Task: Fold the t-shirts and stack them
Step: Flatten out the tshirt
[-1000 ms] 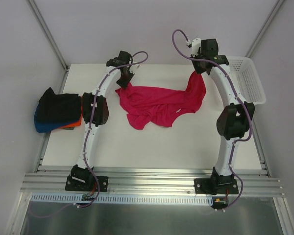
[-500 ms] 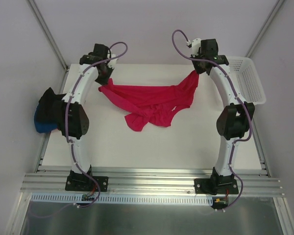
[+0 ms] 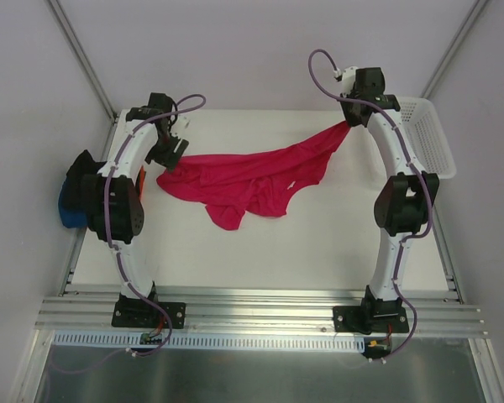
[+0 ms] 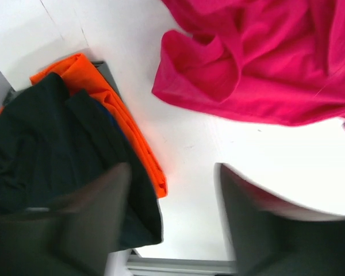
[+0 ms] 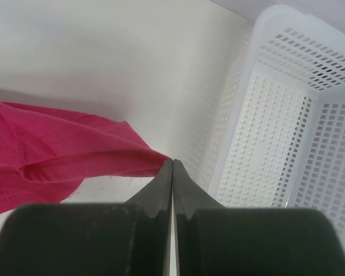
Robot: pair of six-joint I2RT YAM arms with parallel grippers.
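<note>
The crimson-pink t-shirt [image 3: 244,176] lies spread in a crumpled band across the far half of the table, and its right end rises off the surface. My right gripper [image 3: 350,124] is shut on that raised corner of the cloth [image 5: 75,155], its jaws pressed together [image 5: 172,162]. My left gripper [image 3: 170,155] hovers over the shirt's left end with its fingers [image 4: 103,195] apart and nothing between them; the shirt's edge [image 4: 218,75] lies beyond them. At the table's left edge sits a pile: a black t-shirt [image 3: 82,180] on top, over orange [image 4: 123,123] and blue [image 3: 67,217] ones.
A white mesh basket [image 3: 433,138] stands at the far right corner, close beside my right gripper [image 5: 287,144]. The pile overhangs the table's left edge next to my left arm's elbow [image 3: 118,210]. A metal rail [image 3: 260,306] runs along the near edge.
My left arm swung left, drawing the pink shirt's left end out with it, then its jaws opened and let the cloth go. My right gripper shifted slightly right, still gripping its corner.
</note>
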